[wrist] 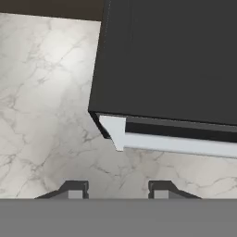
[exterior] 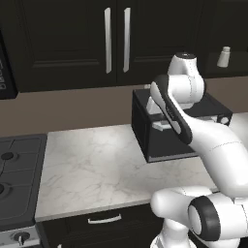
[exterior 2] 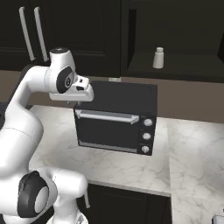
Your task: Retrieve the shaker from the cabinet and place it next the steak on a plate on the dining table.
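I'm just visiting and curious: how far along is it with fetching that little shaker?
Barely started. The shaker stands on the open cabinet shelf, untouched. The gripper is open and empty, hanging above the toaster oven on the counter. Reaching, grasping and carrying it to the table all remain.

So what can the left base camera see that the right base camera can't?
Left base view alone: the black stovetop with burners at the counter's left end, and a corner of the black microwave. Right base view alone: all three round knobs on the black toaster oven's front. Both share the tiny pale shaker in the open black cabinet, the marble counter and the white arm.
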Robot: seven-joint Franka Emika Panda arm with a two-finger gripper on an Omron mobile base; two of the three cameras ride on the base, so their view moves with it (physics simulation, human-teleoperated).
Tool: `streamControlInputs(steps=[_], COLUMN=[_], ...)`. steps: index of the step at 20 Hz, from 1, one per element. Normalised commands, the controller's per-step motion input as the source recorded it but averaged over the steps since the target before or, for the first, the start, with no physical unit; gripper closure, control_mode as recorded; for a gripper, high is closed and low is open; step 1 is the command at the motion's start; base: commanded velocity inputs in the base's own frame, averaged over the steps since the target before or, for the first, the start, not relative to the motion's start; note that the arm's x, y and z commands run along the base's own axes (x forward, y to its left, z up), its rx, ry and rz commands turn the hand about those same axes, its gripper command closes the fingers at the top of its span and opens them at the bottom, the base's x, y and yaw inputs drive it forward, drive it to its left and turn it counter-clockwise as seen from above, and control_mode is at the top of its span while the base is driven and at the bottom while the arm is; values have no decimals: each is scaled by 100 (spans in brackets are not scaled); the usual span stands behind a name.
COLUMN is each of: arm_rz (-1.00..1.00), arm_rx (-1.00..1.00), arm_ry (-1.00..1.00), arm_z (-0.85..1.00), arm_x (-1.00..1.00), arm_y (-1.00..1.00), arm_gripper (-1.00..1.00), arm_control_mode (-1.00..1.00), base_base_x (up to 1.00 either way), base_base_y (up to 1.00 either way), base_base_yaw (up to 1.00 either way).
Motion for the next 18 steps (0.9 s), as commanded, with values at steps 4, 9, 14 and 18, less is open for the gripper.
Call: streamControlInputs(steps=[4, 9, 14, 18], arm_rz=[0, 0, 0, 0], arm_rx=[2, 8, 1, -2], arm_ry=[0, -4, -17, -15], arm_z=[0, 9, 26, 32], arm_x=[-6, -12, -11, -1], arm_y=[-26, -33, -25, -29], arm_gripper=[-100, -100, -100, -100], arm_control_mode=[-100, -100, -100, -100], base_base_x=[0, 0, 0, 0], base_base_y=[0, 0, 0, 0], base_base_yaw=[0, 0, 0, 0])
